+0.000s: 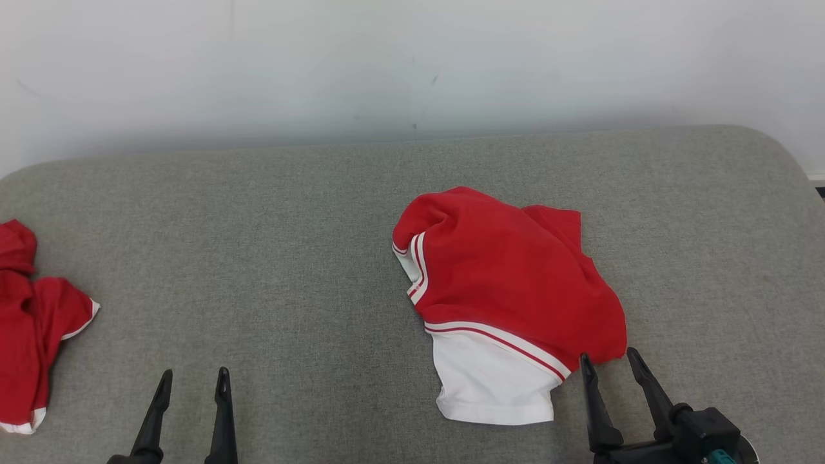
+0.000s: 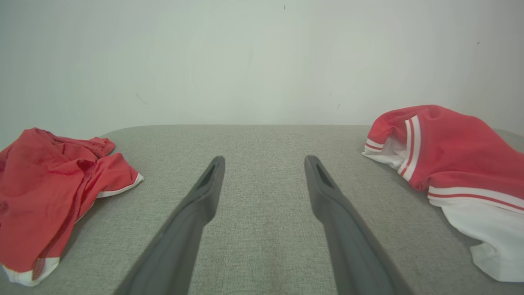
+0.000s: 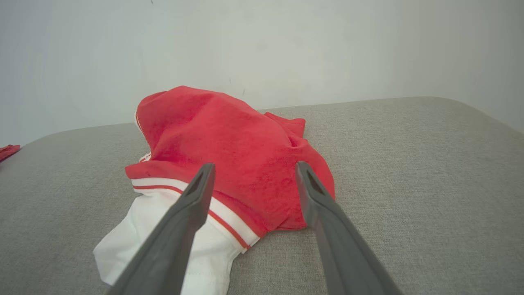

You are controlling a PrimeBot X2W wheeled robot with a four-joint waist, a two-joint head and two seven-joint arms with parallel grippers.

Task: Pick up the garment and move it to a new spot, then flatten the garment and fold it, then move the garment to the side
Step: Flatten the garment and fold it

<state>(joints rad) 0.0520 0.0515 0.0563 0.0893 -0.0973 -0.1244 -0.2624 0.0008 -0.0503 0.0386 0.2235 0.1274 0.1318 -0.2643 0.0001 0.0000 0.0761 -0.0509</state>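
The garment (image 1: 515, 270) lies crumpled in a loose mound on the right half of the tabletop (image 1: 290, 225), about midway between the near and far edges. Most of it is bright red knit with a slightly fuzzy, matte face. A band of white and red stripes runs across its near side. Below the band, a plain white panel spreads flat toward the near edge. A second striped trim curves up its left side, where the cloth folds over and shows a white lining. The far right corner ends in a flat red flap. From the left wrist view the garment (image 2: 458, 155) humps up at the right. In the right wrist view the garment (image 3: 233, 155) rises as a soft dome.

The right fingers (image 1: 596, 412) are long, dark and tapered. They are spread and released, with their tips at the garment's near right hem. Whether they touch the cloth I cannot tell. The right wrist view has the right fingers (image 3: 188, 213) pointing over the striped band and the red edge. The left fingers (image 1: 155, 412) are likewise spread and released over bare cloth at the near left, well apart from the garment. The left wrist view shows the left fingers (image 2: 192, 217) the same way.

A second garment (image 1: 26, 322), red with a thin white hem, lies bunched at the far left edge. The left wrist view shows the wrinkles of the second garment (image 2: 49, 184).

The tabletop is covered in grey woven fabric and has rounded far corners. Behind it stands a pale wall (image 1: 387, 58) with a few small dark scuffs.
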